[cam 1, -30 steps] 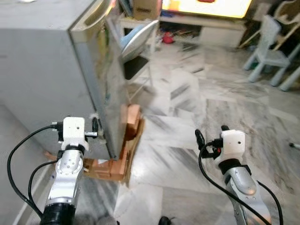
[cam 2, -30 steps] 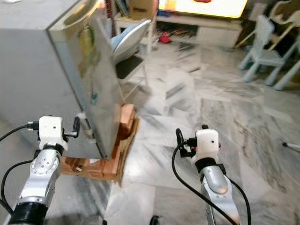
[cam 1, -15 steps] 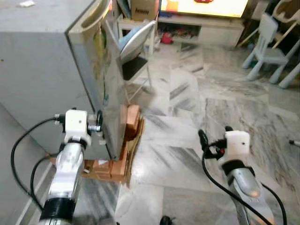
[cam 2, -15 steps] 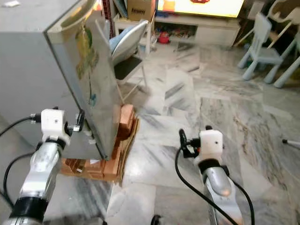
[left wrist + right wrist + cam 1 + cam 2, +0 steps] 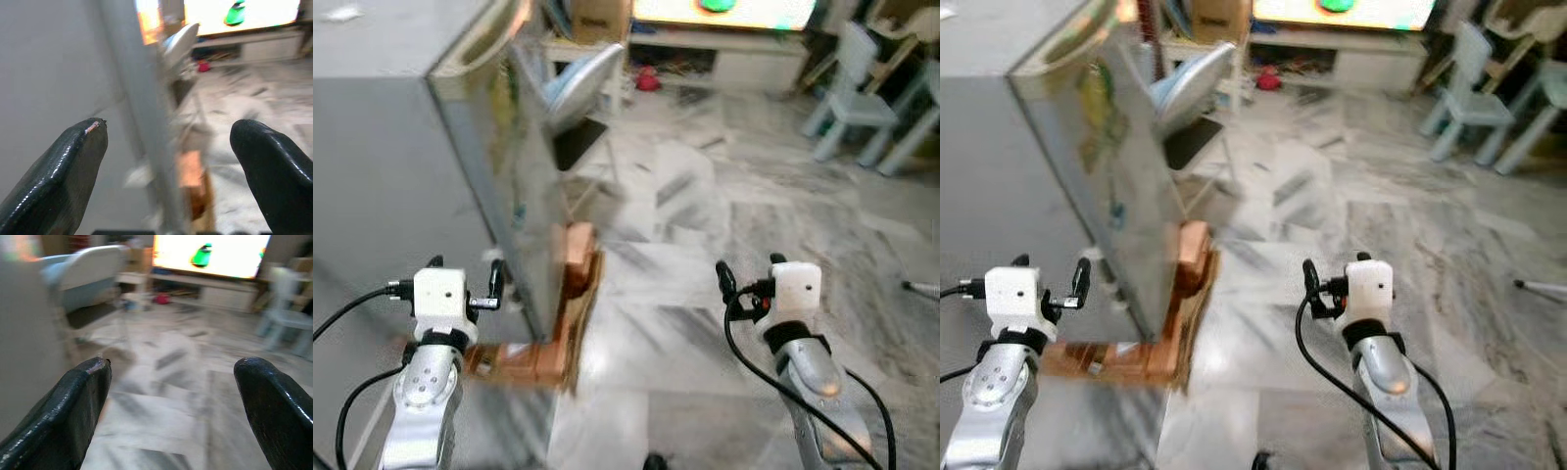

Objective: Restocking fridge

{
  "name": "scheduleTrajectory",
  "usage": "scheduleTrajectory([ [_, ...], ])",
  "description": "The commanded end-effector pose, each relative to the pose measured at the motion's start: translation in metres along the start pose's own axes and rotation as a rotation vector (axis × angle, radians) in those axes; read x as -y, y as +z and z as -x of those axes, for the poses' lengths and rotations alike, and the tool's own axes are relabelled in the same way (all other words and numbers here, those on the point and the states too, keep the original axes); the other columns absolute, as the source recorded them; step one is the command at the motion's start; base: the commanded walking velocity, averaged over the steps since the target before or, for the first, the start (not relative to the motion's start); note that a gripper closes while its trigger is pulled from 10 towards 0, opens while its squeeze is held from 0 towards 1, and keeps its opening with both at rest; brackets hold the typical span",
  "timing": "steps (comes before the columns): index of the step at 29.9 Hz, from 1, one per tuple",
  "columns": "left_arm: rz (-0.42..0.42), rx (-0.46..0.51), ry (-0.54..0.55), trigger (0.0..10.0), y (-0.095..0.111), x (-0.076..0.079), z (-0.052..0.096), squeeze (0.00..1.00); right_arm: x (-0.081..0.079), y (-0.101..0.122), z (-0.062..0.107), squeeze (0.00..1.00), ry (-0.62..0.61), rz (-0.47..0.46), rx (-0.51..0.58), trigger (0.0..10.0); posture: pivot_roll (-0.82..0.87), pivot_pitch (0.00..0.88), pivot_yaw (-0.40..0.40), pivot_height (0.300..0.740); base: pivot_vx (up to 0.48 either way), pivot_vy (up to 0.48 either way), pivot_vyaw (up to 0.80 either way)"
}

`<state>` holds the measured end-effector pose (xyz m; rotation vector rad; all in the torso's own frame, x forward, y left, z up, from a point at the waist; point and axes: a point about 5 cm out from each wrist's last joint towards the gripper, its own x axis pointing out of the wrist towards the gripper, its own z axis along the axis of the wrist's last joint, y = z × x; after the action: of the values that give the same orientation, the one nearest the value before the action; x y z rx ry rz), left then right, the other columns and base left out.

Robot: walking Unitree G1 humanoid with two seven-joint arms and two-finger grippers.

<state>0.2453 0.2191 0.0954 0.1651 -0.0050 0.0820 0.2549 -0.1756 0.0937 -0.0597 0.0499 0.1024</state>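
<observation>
Marble floor (image 5: 705,245): fridge (image 5: 421,166) on bricks (image 5: 570,294), chairs (image 5: 847,108).

Living area of a family home, seen from head height. Grey-veined marble floor (image 5: 705,225) throughout. Grey fridge (image 5: 401,157) at left, raised on a stack of orange bricks (image 5: 570,269) laid over flattened cardboard. Lit television screen (image 5: 720,10) at the far end, showing a bright yellow picture with a green shape, set on a low white media unit (image 5: 754,67) with open shelves. Small pale-blue child's chair (image 5: 847,93) at right; red toy-like object (image 5: 648,80) on the floor near the unit. Folding chair (image 5: 573,88) with a pale padded back just behind the fridge. Cardboard box (image 5: 597,18) on a shelf beyond.
</observation>
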Motion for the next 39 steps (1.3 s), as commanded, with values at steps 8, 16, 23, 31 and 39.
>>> scheduleTrajectory([
  [8, 0.018, -0.013, -0.028, 10.0, 0.0, 0.008, 0.002, 0.0, 0.004, -0.003, 0.003, 0.0, -0.013, 0.004, -0.013, 10.0, 0.06, 0.042, -0.041, 0.74, 0.105, 0.0, -0.27],
  [16, 0.003, -0.042, 0.056, 10.0, -0.008, 0.005, 0.011, 0.0, 0.005, -0.004, 0.0, 0.0, -0.006, 0.003, -0.012, 10.0, 0.07, 0.041, -0.044, 0.74, 0.0, 0.0, 0.0],
  [23, -0.003, -0.089, 0.151, 10.0, -0.018, -0.012, 0.007, 0.0, -0.002, 0.0, 0.0, 0.0, 0.046, 0.02, 0.017, 10.0, 0.07, 0.038, -0.045, 0.74, 0.0, 0.0, 0.2],
  [31, 0.003, -0.057, 0.074, 10.0, -0.009, -0.004, -0.014, 0.0, 0.001, 0.0, -0.002, 0.0, 0.024, 0.005, 0.012, 10.0, 0.07, 0.045, -0.046, 0.74, 0.0, 0.0, 0.36],
  [39, 0.006, -0.065, 0.023, 10.0, -0.011, 0.009, -0.038, 0.0, -0.001, -0.001, -0.001, 0.0, 0.028, 0.007, 0.01, 10.0, 0.06, 0.048, -0.046, 0.74, 0.0, 0.0, 0.0],
])
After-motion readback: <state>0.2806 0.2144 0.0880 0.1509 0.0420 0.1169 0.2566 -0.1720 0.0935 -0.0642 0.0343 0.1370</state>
